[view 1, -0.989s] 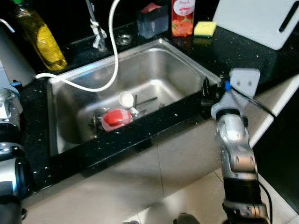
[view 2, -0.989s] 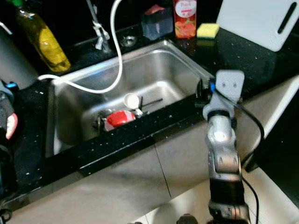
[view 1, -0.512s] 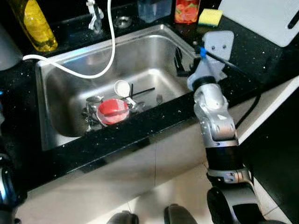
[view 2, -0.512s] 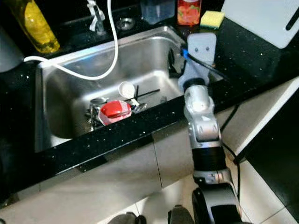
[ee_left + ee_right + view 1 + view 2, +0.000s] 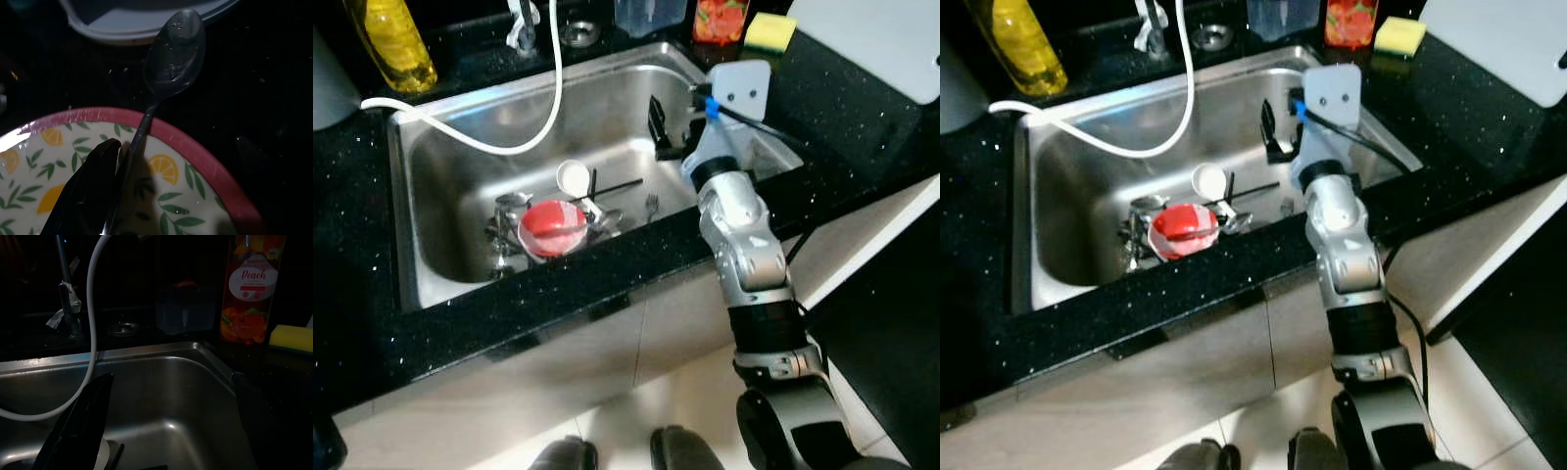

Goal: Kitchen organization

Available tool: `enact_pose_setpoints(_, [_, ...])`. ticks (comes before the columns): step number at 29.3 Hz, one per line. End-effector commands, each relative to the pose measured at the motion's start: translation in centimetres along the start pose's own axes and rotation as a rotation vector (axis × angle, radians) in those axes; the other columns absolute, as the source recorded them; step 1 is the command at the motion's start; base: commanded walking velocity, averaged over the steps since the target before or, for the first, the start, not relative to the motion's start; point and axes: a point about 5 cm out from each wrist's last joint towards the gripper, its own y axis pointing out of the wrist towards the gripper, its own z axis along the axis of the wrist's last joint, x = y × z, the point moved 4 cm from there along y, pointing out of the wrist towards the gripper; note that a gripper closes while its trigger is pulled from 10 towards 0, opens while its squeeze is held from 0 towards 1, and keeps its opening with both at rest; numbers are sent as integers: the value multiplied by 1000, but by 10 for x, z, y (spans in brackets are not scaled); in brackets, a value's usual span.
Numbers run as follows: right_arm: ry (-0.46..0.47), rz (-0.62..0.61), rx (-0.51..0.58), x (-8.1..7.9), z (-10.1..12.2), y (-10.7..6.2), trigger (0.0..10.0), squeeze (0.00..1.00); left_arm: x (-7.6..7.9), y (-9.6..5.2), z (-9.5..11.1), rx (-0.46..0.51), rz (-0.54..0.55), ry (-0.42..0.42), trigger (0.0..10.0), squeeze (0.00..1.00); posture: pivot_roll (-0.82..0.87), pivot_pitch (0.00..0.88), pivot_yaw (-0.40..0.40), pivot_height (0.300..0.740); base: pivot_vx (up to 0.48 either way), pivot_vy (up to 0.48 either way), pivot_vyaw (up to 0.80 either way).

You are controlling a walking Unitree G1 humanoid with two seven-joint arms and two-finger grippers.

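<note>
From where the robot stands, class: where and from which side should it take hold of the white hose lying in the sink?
Grip the white hose on its low loop from above: there it lies along the sink wall, apart from the dishes, and the open right gripper is near.

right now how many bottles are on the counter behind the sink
2: a yellow bottle at the back left corner of the sink, and a red peach bottle at the back right beside the yellow sponge. Others may be hidden beyond the frame.

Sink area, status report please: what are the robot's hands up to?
Right gripper open, above sink, empty. Left gripper shut on spoon, over lemon-pattern plate. Red bowl and cutlery in basin; white hose draped across.
</note>
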Motion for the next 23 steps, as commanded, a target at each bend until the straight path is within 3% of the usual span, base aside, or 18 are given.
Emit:
enact_pose_setpoints(1, [8, 1, -14, -1, -7, -3, 10000, 0, 2, 1, -34, -128, -16, -34, 7294, 0, 70, 191, 56, 740, 0, 0, 0])
enact_pose_setpoints(2, [8, 0, -14, -1, -7, -3, 10000, 0, 5, -1, -40, -160, -26, -82, 6549, 0, 69, 186, 57, 740, 0, 0, 0])
enact_pose_setpoints(4, [6, -2, -13, 0, -7, -4, 10000, 0, 2, -4, -43, -143, 2, -66, 6157, 0, 68, 178, 57, 740, 0, 0, 0])
enact_pose_setpoints(5, [5, -3, -13, 0, -7, -4, 10000, 0, -1, -4, -37, -82, 31, -8, 8314, 0, 65, 174, 55, 740, 0, 0, 0])
enact_pose_setpoints(6, [4, -5, -12, 1, -7, -3, 10000, 0, -3, -6, -27, -5, 53, 58, 8314, 0, 64, 171, 55, 740, 0, 0, 0])
enact_pose_setpoints(7, [2, -9, -10, 3, -7, -3, 10000, 0, -4, -10, -6, 116, 69, 101, 10000, 0, 65, 160, 52, 740, 0, 0, 0])
enact_pose_setpoints(10, [0, -12, -8, 4, -6, -3, 10000, 0, -3, -14, 8, 198, 77, 125, 10000, 0, 65, 160, 52, 740, 0, 0, 0])
enact_pose_setpoints(11, [-3, -17, -7, 6, -7, -1, 10000, 0, 3, -23, 34, 320, 35, 109, 10000, 0, 75, 139, 48, 740, 0, 0, 0])
enact_pose_setpoints(16, [-3, -20, -6, 7, -8, -1, 10000, 0, 0, -27, 40, 311, 16, 40, 10000, 0, 80, 122, 45, 740, 0, 0, 0])
enact_pose_setpoints(21, [-2, -20, -2, 8, -9, -2, 10000, 0, -12, -30, 27, 266, 35, 3, 10000, 0, 78, 100, 40, 740, 0, 0, 0])
enact_pose_setpoints(23, [-5, -22, -2, 10, -9, -2, 10000, 0, -14, -32, 18, 232, 39, -53, 10000, 0, 85, 87, 40, 740, 0, 0, 0])
